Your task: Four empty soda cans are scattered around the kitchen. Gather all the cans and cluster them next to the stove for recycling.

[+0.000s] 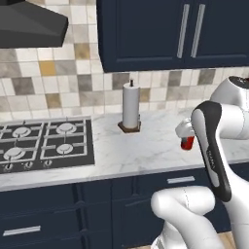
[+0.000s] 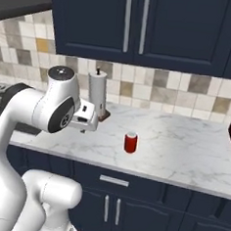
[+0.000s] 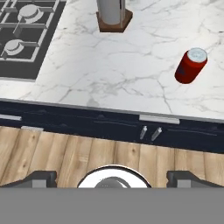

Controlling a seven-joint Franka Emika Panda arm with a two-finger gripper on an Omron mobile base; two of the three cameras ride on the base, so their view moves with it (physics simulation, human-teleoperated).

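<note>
Marble counter [image 3: 109, 74] spreads ahead of and below the pincer [image 3: 113, 177], whose two dark tips stand far apart at the bottom of the hand view with nothing between them; the hand hangs back over the wood floor [image 3: 65, 157], short of the counter's front edge, which I judge to be a staging height for a reach forward. Off to the pincer's far left lies the black gas stove [image 1: 46, 141], set into the same counter, and the bare marble between it and the paper towel roll looks like the sensible spot for clustering cans. Navy upper cabinets [image 2: 139, 26] hang above the tiled backsplash [image 1: 73, 73], well above the hand. Straight ahead and slightly left of the pincer stands the paper towel roll [image 2: 97, 94] on its dark base, upright near the wall and clear of any path to the can. Ahead and to the right, apart from the tips, a single red soda can [image 3: 190, 65] stands upright on the counter, silver top showing; in the left base view the arm covers much of it, so its exact spacing from the hand is hard to judge there. The can stands well apart from the stove, so it awaits collecting.
</note>
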